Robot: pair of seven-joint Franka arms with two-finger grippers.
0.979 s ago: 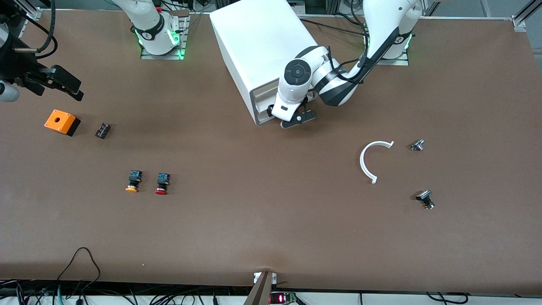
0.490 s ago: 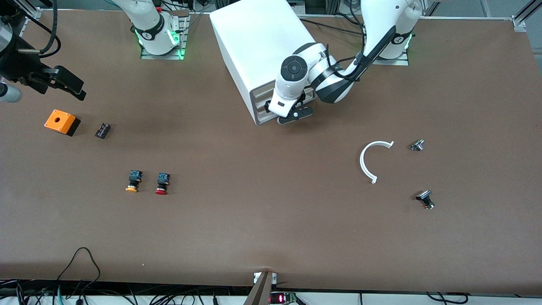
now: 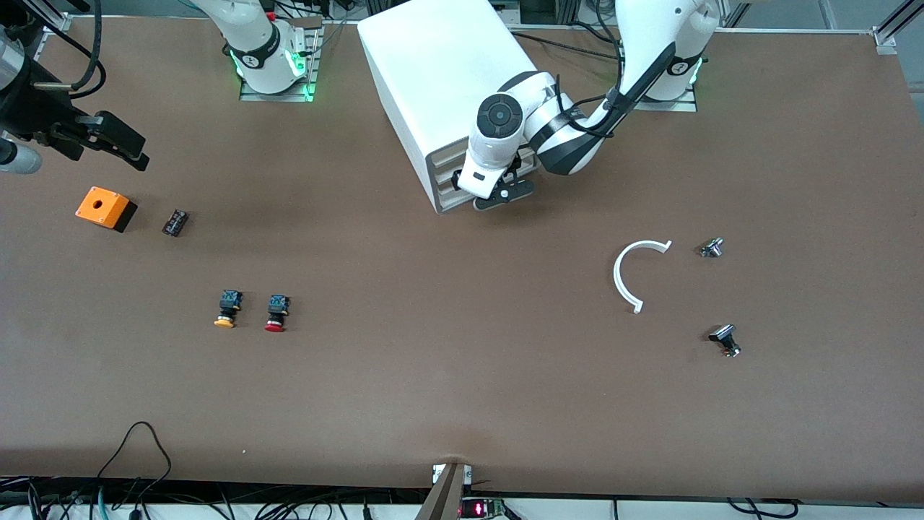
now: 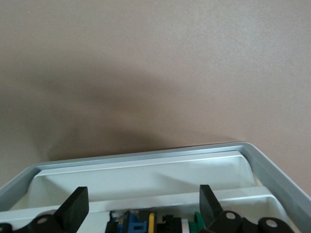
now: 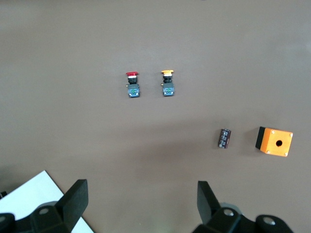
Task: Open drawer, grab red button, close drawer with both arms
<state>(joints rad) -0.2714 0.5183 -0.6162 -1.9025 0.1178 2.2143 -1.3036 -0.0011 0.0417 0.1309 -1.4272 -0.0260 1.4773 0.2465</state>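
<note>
White plastic drawer [image 3: 449, 175] fronts sit shut in the cabinet [image 3: 440, 79] where the left gripper [image 3: 502, 196], fingers spread and empty, could slip off; the right gripper [image 3: 115, 144] waits open above the orange box [image 3: 105, 208], well apart from the red button [image 3: 276, 313]

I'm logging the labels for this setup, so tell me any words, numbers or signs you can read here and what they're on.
No text can be read anywhere.
Round black emblems on the arm bases: too small to read.
Red lit display at the table's edge nearest the front camera: digits too blurred to read.
Red button, orange button, orange box, white drawer cabinet: no markings show.
</note>
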